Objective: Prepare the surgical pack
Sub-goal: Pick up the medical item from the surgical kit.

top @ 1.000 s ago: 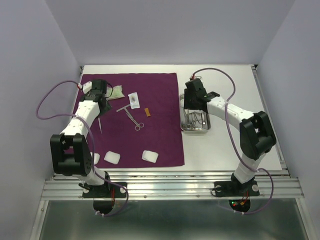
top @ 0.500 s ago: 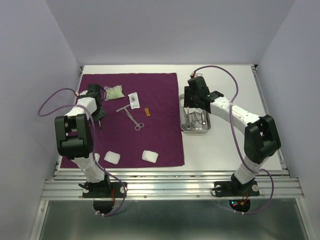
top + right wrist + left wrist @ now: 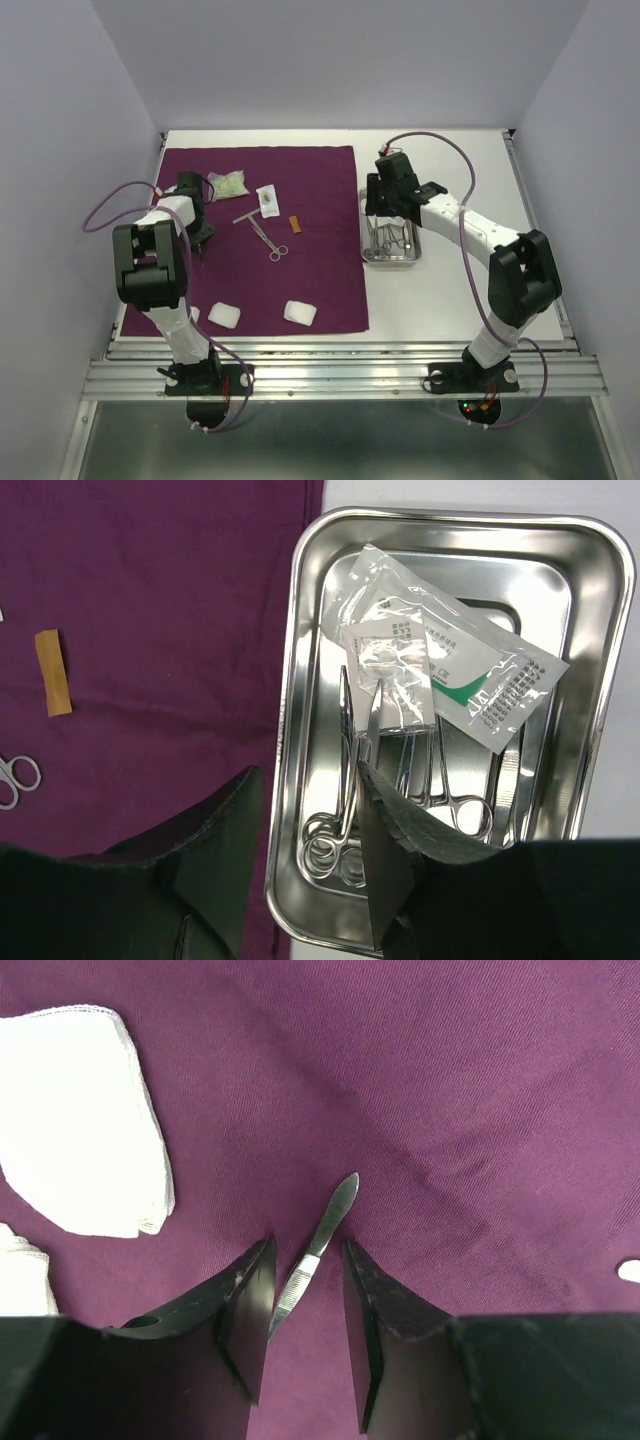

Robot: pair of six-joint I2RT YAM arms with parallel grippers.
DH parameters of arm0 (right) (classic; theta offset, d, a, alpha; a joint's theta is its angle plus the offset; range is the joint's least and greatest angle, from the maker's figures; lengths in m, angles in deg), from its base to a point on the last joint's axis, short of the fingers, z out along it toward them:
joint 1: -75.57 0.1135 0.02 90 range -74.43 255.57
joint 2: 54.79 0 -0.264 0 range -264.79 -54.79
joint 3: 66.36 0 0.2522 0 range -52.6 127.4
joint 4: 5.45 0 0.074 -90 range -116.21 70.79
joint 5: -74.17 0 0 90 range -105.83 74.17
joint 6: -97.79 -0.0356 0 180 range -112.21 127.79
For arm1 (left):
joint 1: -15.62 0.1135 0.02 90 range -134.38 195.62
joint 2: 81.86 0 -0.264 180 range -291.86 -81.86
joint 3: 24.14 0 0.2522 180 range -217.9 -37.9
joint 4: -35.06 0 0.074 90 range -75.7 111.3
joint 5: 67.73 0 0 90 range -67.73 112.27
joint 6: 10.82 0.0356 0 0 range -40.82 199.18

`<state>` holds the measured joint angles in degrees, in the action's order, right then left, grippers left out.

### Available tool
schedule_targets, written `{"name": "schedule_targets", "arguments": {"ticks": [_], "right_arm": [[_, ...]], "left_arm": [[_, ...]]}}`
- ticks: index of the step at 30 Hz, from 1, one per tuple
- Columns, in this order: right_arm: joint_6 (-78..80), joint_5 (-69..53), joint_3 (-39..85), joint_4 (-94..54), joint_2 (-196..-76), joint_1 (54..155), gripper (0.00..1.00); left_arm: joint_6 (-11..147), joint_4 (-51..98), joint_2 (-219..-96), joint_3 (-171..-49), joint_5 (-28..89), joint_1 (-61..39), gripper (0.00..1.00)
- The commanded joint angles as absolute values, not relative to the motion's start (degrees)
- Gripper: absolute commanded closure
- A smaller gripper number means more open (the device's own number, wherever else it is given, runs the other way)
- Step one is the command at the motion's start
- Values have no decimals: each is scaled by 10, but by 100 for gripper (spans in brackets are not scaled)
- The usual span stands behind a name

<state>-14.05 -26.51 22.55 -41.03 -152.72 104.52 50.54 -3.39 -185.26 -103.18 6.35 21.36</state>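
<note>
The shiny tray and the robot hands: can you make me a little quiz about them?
1. True or false: the steel tray is empty.
2. What lies between the open fingers of the left gripper? A. a slim steel tool B. a spoon C. a sock
3. Which gripper hovers above the tray?
Key: 1 false; 2 A; 3 the right gripper.

Light bright, even, from above. Soft short shadows beside my arms on the cloth [image 3: 320, 200]. Glare on the tray [image 3: 290, 730] rim and plastic packets [image 3: 450, 660]. Wrist views sharp; my fingers [image 3: 245, 1310] render dark.
</note>
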Motion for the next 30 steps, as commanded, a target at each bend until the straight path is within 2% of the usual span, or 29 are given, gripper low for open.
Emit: {"name": "schedule_targets", "arguments": {"ticks": [1, 4, 9, 13, 14, 21, 26, 30], "right_arm": [[-138, -253, 225, -392, -1501, 1047, 52], [-138, -255, 224, -391, -1496, 1047, 52], [-137, -256, 223, -392, -1483, 1047, 52], [-141, -257, 219, -395, -1475, 1047, 52], [-143, -257, 216, -395, -1473, 1047, 52], [-150, -268, 214, -402, -1469, 1047, 52], [-151, -281, 213, -405, -1472, 1047, 52], [-154, -295, 214, -407, -1473, 1047, 52]], "left_arm": [[510, -48, -1871, -1028, 66, 214, 58], [506, -48, -1874, -1025, 72, 214, 69], [503, -37, -1866, -1017, 102, 214, 73], [504, -34, -1858, -1020, 110, 214, 82], [506, -38, -1850, -1023, 108, 214, 87], [521, -52, -1771, -1028, 113, 192, 100], [522, -75, -1720, -1035, 117, 159, 100], [512, -87, -1695, -1042, 125, 90, 100]]}}
